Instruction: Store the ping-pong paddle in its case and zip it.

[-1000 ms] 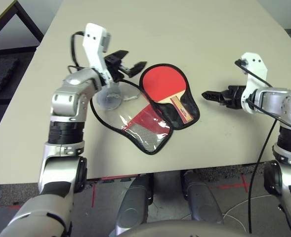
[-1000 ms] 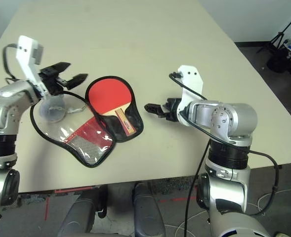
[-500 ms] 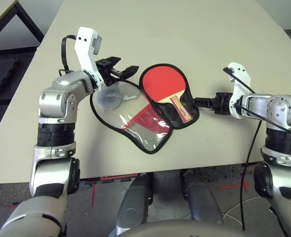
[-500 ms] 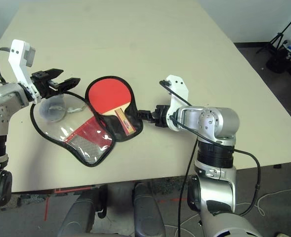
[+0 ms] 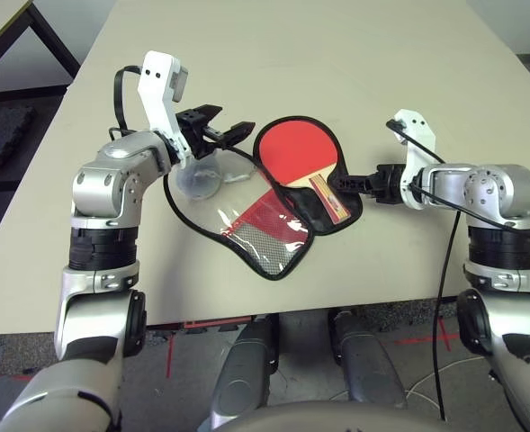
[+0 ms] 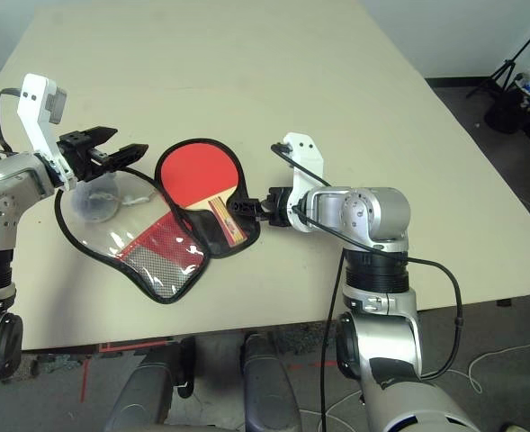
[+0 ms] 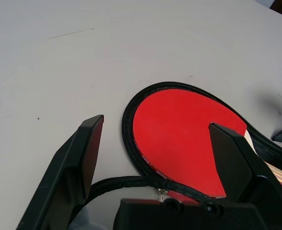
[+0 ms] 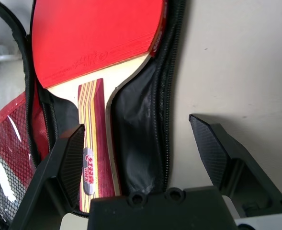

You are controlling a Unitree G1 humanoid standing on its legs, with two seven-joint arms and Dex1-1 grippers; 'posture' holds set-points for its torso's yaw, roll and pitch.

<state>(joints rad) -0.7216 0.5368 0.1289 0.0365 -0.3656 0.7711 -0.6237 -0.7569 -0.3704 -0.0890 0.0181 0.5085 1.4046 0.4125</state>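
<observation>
Two grippers, both spread wide, gripping nothing. Ping-pong paddle (image 5: 299, 159) lying in the open case (image 5: 273, 202), handle running toward five o'clock. Right gripper (image 5: 345, 183) nearer, paddle at its nine o'clock; left gripper (image 5: 227, 131) at the case's ten o'clock.

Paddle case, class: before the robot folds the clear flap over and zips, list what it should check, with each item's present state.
1. Ping-pong paddle lies inside the black half of the case: ok.
2. Handle within the zipper edging: ok.
3. Clear flap folded over the paddle: not ok, it lies spread open.
4. Left gripper open near the flap's edge: ok.
5. Right gripper open, straddling the case's edge: ok.
6. Zipper pull's position: where the clear flap meets the black half.
</observation>
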